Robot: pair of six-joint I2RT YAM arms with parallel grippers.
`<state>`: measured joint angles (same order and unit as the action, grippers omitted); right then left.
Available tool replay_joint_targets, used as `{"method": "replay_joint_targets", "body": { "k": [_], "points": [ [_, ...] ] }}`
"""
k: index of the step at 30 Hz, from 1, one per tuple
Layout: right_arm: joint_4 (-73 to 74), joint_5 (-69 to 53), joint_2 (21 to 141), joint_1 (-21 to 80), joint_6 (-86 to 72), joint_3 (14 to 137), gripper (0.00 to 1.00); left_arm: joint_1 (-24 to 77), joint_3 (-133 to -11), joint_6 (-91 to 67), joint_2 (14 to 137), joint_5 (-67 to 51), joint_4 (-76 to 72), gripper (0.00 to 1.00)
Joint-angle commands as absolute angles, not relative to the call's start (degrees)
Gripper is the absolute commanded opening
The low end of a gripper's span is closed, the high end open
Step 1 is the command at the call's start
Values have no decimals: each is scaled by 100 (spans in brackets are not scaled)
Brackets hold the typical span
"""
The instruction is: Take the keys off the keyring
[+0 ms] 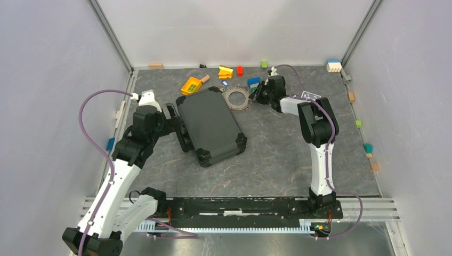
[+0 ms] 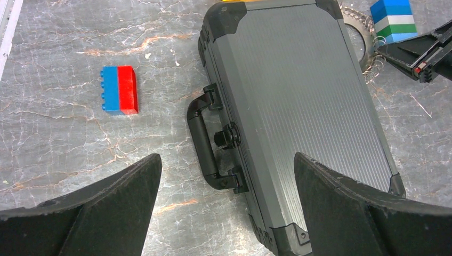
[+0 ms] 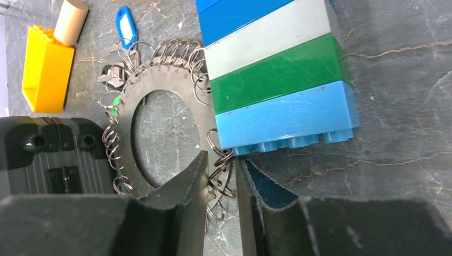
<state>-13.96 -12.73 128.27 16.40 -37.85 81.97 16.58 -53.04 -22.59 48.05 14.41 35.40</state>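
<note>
The jaws of the right gripper (image 3: pixel 221 160) stood almost closed, pinching small wire loops at the near rim of the keyring (image 3: pixel 154 74). The keyring lay flat on the grey marbled surface (image 3: pixel 400 160), between the dark case (image 2: pixel 304 106) and a stack of bricks (image 3: pixel 277 80) in blue, white and green that touched its loops. The keys (image 3: pixel 112 72), among them a blue-headed key (image 3: pixel 126 26), clustered at the ring's far side. The jaws of the left gripper (image 2: pixel 226 157) were spread wide above the case's handle side, holding nothing. A red-and-blue brick (image 2: pixel 120 89) lay apart from the case.
</note>
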Motion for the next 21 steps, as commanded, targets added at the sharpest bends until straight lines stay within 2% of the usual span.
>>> {"method": "replay_joint_targets", "body": {
  "k": [1,6,11,21],
  "points": [
    [-844,-1126,13070,1698,-3576,8209,25,1661,-5274,-2092,4752,1319,3322,100],
    [-1048,-1096,12849,1695,-3347,8036,0,1657,-5265,-2083,4755,1294,3322,100],
    [-1429,-1088,12107,1694,-2856,7558,0,1652,-5274,-2083,4763,1301,3322,100],
    [-1289,-630,9693,1695,-1839,6271,0,1613,-5165,-2156,4451,1488,3276,100]
  ]
}}
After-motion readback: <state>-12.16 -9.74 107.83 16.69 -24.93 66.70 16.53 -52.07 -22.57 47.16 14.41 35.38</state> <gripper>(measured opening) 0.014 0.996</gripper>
